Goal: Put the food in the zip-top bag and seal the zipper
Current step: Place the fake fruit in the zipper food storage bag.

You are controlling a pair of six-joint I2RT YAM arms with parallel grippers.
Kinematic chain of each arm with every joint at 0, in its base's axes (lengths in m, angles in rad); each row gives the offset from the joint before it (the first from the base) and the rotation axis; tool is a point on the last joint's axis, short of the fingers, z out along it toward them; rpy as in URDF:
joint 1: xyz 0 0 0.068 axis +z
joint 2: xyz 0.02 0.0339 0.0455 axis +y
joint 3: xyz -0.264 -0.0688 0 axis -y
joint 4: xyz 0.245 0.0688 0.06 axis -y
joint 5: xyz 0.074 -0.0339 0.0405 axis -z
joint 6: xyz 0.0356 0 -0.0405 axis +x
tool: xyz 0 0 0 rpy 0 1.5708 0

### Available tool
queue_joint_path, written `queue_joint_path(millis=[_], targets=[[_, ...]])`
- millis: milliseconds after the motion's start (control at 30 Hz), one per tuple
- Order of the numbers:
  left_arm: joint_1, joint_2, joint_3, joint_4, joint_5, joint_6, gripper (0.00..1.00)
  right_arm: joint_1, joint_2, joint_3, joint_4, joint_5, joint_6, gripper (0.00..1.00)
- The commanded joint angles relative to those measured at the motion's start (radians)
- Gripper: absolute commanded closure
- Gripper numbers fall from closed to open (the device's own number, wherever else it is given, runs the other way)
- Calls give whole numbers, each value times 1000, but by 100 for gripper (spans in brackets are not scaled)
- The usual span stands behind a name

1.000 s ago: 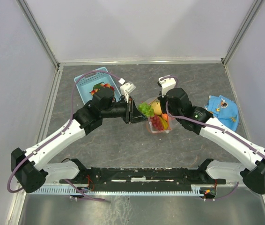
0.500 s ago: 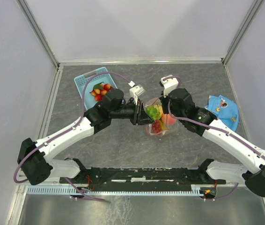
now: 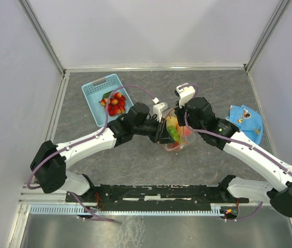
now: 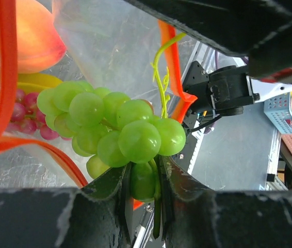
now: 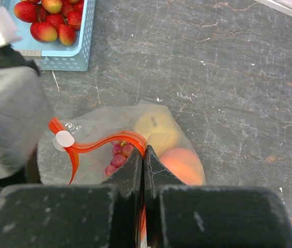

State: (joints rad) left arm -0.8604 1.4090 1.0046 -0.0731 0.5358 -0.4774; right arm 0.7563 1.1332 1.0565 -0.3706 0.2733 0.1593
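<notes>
- The top view shows both arms meeting mid-bench (image 3: 135, 165) over the bag (image 3: 183, 145), which stands mouth up. The basket (image 3: 95, 89) is well apart at the back left and a blue object (image 3: 246, 121) lies at the right edge.
- That view does not show how either pair of fingers stands; the wrist views do.
- In the left wrist view the left fingers (image 4: 104, 188) pinch the grapes (image 4: 120, 129) by the lowest fruit and the stem, the rest of the bunch bulging out beyond the tips.
- There the bunch hangs at the bag's open mouth, with the zipper (image 4: 1, 67) curving past it on both sides. How deep it sits inside cannot be told.
- Behind the bunch the same view shows a peach (image 4: 35, 36), a sliver of yellow fruit, and small dark red grapes (image 4: 27, 113) through the plastic.
- In the right wrist view the right fingers (image 5: 130, 175) are pressed together on the bag's rim, with the zipper running in between them.
- That view looks down through the clear wall at a pear (image 5: 156, 132), the peach beside it and the red grapes near the strip. It misses the green bunch behind the blurred left arm.
- It shows a white round tab (image 5: 63, 139) on the zipper.
- Strawberries (image 5: 48, 20) lie in the basket, seen from the top and right wrist.
</notes>
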Motion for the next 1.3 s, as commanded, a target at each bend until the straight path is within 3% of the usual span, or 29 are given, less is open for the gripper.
queue_joint_path(millis=[0,667,1067,1267], targets=[[-17,18,14,72,-42,25,95,-5,-23,16,81,-31,-1,98],[-17,29,-11,-31,-254,80,94,-5,-66,5,73,-10,-6,98],[-74,-20,-18,24,-236,169,92,-3,-28,15,96,-74,23,98],[-127,-55,-6,70,-304,253,90,-5,-27,29,86,-99,31,98]])
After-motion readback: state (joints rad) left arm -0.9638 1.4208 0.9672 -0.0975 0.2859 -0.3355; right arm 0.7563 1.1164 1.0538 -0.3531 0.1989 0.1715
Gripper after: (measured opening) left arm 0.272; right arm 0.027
